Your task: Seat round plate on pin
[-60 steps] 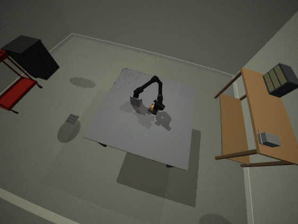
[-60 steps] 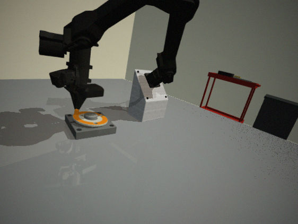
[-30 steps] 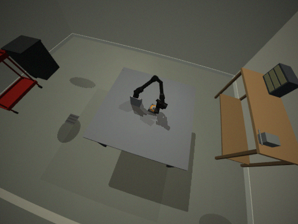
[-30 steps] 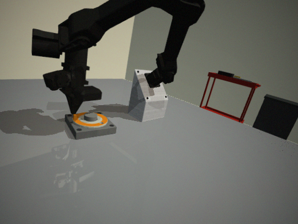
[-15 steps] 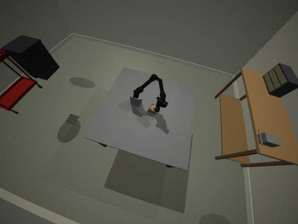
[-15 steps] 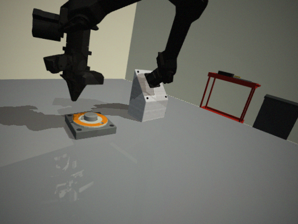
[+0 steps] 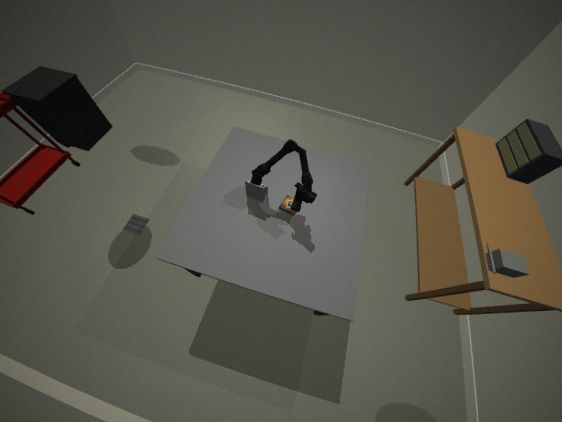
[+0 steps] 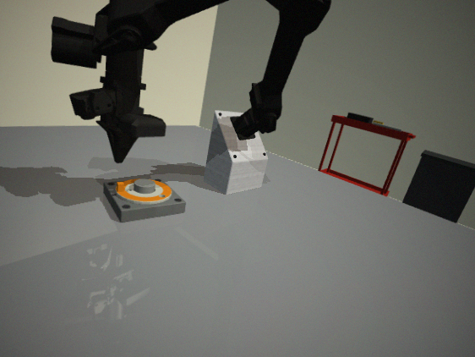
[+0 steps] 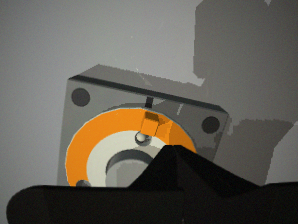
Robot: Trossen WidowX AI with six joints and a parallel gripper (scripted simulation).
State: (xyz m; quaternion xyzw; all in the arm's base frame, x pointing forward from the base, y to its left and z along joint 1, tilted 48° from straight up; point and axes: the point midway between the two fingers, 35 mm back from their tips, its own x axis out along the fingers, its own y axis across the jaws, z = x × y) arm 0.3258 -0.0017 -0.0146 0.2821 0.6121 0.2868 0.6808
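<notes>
The round plate (image 8: 166, 193) (image 9: 80, 150), with an orange outer ring and pale inner ring, lies around the grey post (image 8: 144, 186) (image 9: 125, 173) and looks flat on the square grey base (image 8: 152, 211) (image 9: 75, 114). Its orange tab (image 8: 121, 187) (image 9: 150, 125) is by the dark mark on the base's edge. In the wrist view, the pin's pale rounded tip (image 9: 142, 137) shows inside the hole next to the tab. My gripper (image 8: 119, 161) (image 9: 171, 153) is shut and empty. It hangs above the base near the tab side, with a visible gap in the exterior view.
The arm's pale wedge-shaped mount (image 7: 256, 191) (image 8: 246, 173) stands beside the base on the grey table (image 7: 240, 250) (image 8: 296, 262). A red cart (image 8: 352, 179), a dark cabinet (image 8: 441, 186) and a wooden bench (image 7: 505, 215) stand away from the table.
</notes>
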